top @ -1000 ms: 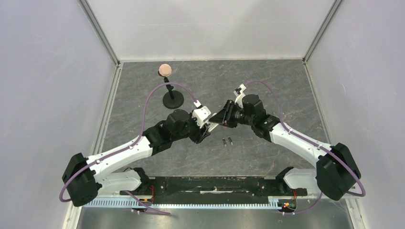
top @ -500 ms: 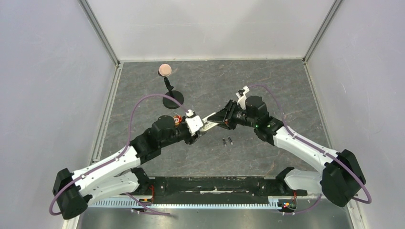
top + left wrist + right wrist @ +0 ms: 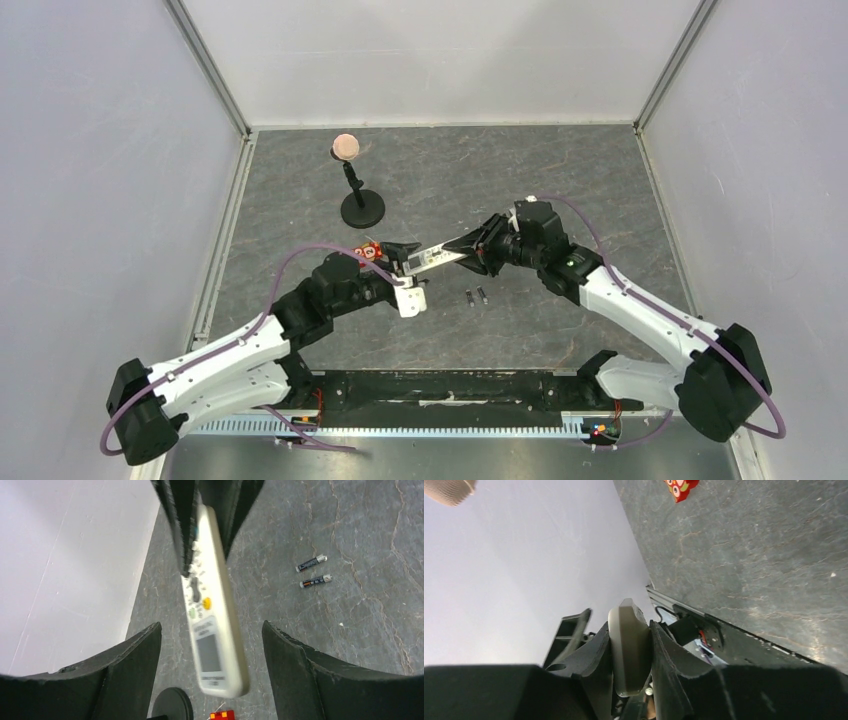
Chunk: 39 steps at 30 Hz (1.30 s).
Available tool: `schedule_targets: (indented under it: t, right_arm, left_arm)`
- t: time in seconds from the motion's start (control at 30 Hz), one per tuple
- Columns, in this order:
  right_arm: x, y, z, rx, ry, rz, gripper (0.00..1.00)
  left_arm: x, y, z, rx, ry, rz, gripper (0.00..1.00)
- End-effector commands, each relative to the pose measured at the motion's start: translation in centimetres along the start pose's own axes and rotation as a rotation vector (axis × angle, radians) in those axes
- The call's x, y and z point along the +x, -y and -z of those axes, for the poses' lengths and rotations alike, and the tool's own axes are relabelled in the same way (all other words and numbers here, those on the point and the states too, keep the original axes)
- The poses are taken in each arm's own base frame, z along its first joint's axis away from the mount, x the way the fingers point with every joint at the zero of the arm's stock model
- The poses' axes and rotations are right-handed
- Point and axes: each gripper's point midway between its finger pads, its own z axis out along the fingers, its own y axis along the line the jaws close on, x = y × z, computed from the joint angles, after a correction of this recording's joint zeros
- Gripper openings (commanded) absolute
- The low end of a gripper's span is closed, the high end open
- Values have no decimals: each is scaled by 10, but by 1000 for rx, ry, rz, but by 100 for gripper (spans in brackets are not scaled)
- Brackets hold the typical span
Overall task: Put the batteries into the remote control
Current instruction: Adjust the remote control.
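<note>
Checking in from the remote station. The grey stone-look surface (image 3: pixel 560 180) has both arms reaching in from the near edge and meeting around its middle. The black stand (image 3: pixel 361 210) with the round tan disc on top sits toward the far edge, left of centre, well apart from everything else.

The right end effector (image 3: pixel 628 630) is clamped on the remote control (image 3: pixel 432 258), gripping one end with a finger flat on each side. The remote is up off the surface and turned on edge, roughly over the middle. Its display end sticks out toward the left arm.

The left end effector (image 3: pixel 210 630) has its fingers spread wide, one on either side of that display end. From the left wrist view I see clear gaps on both sides, so it's not touching the remote.

The little red gadget (image 3: pixel 371 249) lies on the surface just beside the left fingers, on the side toward the left edge.

The batteries (image 3: pixel 315 581) lie side by side on the surface, near the middle, a bit closer to the near edge than the remote. Neither end effector touches them.
</note>
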Motion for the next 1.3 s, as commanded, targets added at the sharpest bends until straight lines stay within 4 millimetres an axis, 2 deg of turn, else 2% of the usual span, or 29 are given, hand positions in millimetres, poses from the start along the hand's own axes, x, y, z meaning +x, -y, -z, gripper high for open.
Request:
schedule_targets:
  t: [0.0, 0.1, 0.23, 0.47, 0.53, 0.67, 0.73, 0.77, 0.83, 0.93, 1.03, 1.1, 1.17, 1.27]
  right_arm:
    - [-2, -27, 16, -94, 38, -124, 0]
    - [-3, -35, 19, -119, 42, -171, 0]
    - [1, -37, 19, -114, 16, -190, 0]
    - [9, -35, 17, -98, -42, -239, 0]
    - [10, -35, 16, -95, -53, -252, 0]
    - [12, -33, 14, -81, -71, -262, 0]
    - [13, -33, 12, -76, -80, -256, 0]
    - [14, -34, 11, -77, -84, -242, 4]
    - [15, -38, 9, -81, -96, -200, 23]
    - [15, -44, 9, -99, -98, -104, 53]
    - [11, -39, 13, -114, -78, 10, 73]
    - [1, -31, 19, -121, -47, 78, 80]
    - [-12, -24, 27, -141, 3, 149, 84]
    - [-29, -35, 46, -243, 67, 303, 86]
  left_arm:
    - [-14, -6, -7, 8, 47, -105, 80]
    - [-8, -8, -9, -1, 19, -99, 80]
    - [-7, -25, -14, -78, 2, -116, 79]
    - [0, -33, -18, -129, -30, -180, 62]
    - [1, -36, -18, -151, -34, -187, 55]
    - [-2, -38, -20, -158, -25, -173, 30]
    - [-1, -37, -22, -153, -27, -158, 21]
    - [1, -36, -23, -148, -30, -152, 14]
    - [3, -33, -25, -132, -40, -134, 2]
    - [0, -37, -24, -144, -59, 9, 2]
    - [-6, -40, -27, -126, -110, 231, 2]
    - [-11, -38, -28, -130, -109, 376, 2]
    - [-17, -36, -28, -140, -97, 519, 2]
    - [-24, -32, -26, -146, -98, 719, 2]
